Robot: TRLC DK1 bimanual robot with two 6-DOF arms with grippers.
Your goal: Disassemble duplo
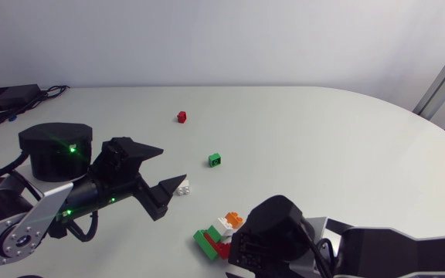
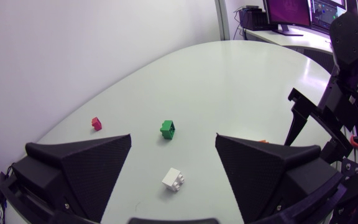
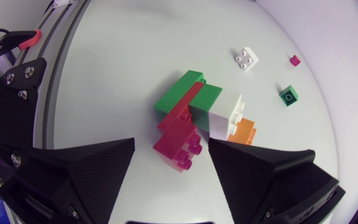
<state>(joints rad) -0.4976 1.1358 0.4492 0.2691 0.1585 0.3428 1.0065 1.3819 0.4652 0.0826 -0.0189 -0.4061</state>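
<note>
The left arm [image 1: 60, 205] is hanging over the left side of the desk [image 1: 323, 131] with its jaws spread wide, gripping nothing. A loose white brick [image 2: 174, 179] is lying on the desk just ahead of them, close to one fingertip. The right arm [image 1: 392, 249] is hovering above the duplo assembly [image 3: 204, 112] — a cluster of green, red, white and orange bricks, still joined. Its jaws are also standing wide open and holding nothing, with the red end of the cluster showing in the gap between them. A small green brick [image 1: 215, 160] and a small red brick [image 1: 181, 116] are sitting apart from each other, farther out on the desk.
</note>
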